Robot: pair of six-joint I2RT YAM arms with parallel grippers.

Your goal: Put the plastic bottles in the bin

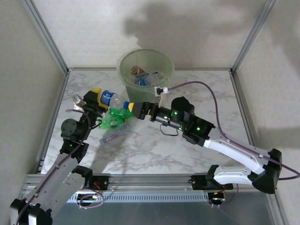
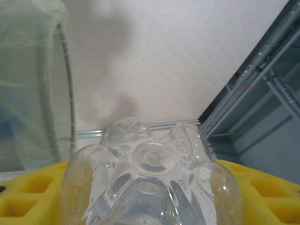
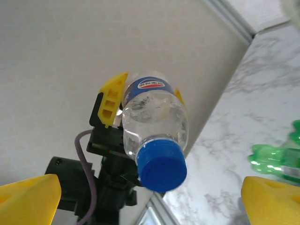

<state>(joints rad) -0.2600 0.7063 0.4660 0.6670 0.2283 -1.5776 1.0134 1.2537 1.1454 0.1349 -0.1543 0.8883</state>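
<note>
The left gripper [image 1: 99,99], about half closed, holds a clear bottle [image 3: 154,117] by its body in the air, left of the bin [image 1: 123,70] and nearer. The right gripper [image 1: 132,107] is wide open at the blue cap [image 3: 161,164] and holds nothing. The bottle looks light, thin and slippery, so the stiff neck seems the best place to grip.
</note>
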